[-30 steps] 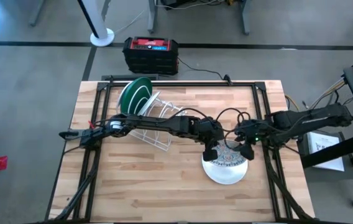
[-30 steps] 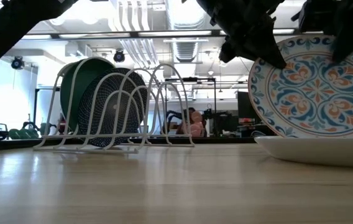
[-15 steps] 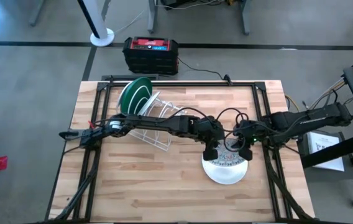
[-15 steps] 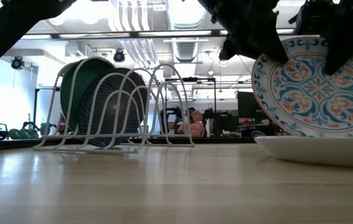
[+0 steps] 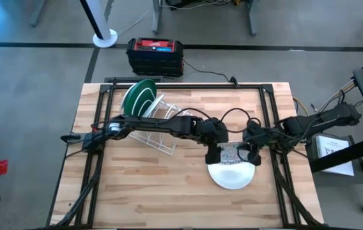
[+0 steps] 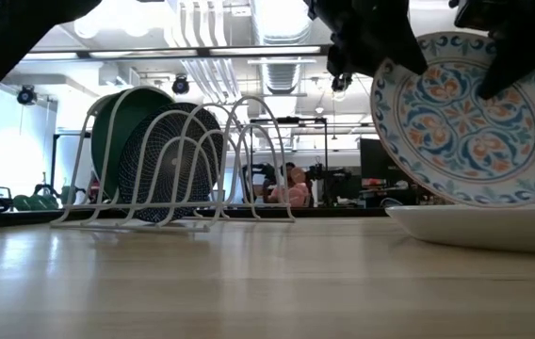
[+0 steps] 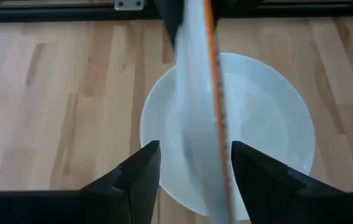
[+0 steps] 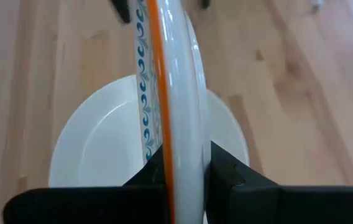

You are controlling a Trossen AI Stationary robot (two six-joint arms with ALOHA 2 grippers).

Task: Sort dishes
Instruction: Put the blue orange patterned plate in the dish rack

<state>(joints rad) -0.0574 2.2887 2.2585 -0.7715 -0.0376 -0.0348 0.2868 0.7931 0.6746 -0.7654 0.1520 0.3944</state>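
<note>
**Floral plate held on edge between two grippers, over the white plate**

From above: the floral plate (image 5: 231,153) stands on its edge near the middle of the wooden table (image 5: 137,191), just above a white plate (image 5: 232,174) that lies flat. The left gripper (image 5: 214,153) is at one side of its rim and the right gripper (image 5: 251,153) at the other. A white wire rack (image 5: 159,128) sits well apart toward the left, with a green plate (image 5: 138,96) standing in it.

From table height: the floral plate (image 6: 465,118) hangs tilted, clear of the white plate (image 6: 479,226) beneath. A dark plate (image 6: 169,165) stands in the rack (image 6: 239,160) beside the green one (image 6: 117,122). Which dark arm is which cannot be told here.

Left wrist: the left gripper (image 7: 195,165) has its fingers parted, standing off either side of the plate's rim (image 7: 210,93) with gaps showing (so no grip).

Right wrist: the right gripper (image 8: 186,165) is pinched tight on the rim (image 8: 170,74).

My reading is that this is a hand-over, with the right arm carrying the plate alone. The next move likely calls for the left arm to close on the rim again, then a carry toward the rack.

The plate's lower edge and the rack's free slots are hard to make out.
</note>
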